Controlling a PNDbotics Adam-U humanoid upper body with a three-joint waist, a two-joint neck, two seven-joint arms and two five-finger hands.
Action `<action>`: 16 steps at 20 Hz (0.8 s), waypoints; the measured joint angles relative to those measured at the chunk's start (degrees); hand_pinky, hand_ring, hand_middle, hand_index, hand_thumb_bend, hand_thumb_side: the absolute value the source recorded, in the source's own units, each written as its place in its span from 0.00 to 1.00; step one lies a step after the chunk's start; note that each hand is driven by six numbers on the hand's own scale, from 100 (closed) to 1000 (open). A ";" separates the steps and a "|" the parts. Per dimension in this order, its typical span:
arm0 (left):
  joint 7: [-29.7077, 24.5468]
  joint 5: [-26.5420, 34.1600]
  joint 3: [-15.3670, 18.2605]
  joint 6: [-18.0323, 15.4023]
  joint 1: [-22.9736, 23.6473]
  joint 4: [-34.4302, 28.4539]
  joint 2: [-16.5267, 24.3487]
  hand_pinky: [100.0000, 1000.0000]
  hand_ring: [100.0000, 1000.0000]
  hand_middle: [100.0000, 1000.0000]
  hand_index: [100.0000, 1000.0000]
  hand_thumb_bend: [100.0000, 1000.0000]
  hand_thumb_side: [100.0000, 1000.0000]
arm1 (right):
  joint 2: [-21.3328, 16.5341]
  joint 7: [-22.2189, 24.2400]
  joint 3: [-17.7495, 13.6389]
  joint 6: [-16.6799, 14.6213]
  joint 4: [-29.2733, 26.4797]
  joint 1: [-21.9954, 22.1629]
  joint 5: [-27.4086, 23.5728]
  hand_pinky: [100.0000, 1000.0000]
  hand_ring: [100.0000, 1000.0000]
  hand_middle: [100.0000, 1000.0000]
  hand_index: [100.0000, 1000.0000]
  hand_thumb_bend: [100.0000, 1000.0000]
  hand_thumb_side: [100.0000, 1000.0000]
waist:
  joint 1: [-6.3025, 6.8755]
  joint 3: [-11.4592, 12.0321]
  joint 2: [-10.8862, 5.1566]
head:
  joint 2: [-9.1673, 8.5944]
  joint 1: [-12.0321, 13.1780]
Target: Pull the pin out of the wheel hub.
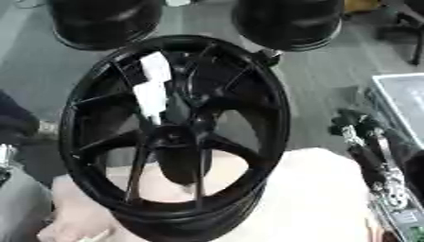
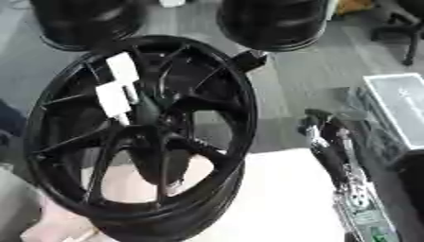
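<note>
The wheel hub [image 1: 178,134] lies nearly flat, face up, on the pale bench [image 1: 323,198], tilted a little, filling the view's middle. It is glossy black, with thin spokes running from the rim to a dark centre boss. White tags [image 2: 116,90] hang on an upper spoke. The pin cannot be made out. The right hand [image 2: 324,130] rises beside the rim, fingers up and relaxed, holding nothing.

No legible text, brand, number or sign appears in either view. The white tags [image 2: 116,90] fixed to the spokes of the black wheel hub [image 1: 174,137] show no readable print. The grey case [image 2: 397,106] at the right edge carries faint marks on its lid; these cannot be read.
</note>
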 measured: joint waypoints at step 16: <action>-0.85 0.00 -0.03 -1.21 0.02 -1.05 1.52 0.64 0.75 0.63 0.78 0.37 0.24 | 0.00 -0.01 -0.06 0.02 0.00 0.13 0.15 0.64 0.57 0.54 0.72 0.00 0.50 | -0.10 -0.08 -0.01 | 0.01 -0.13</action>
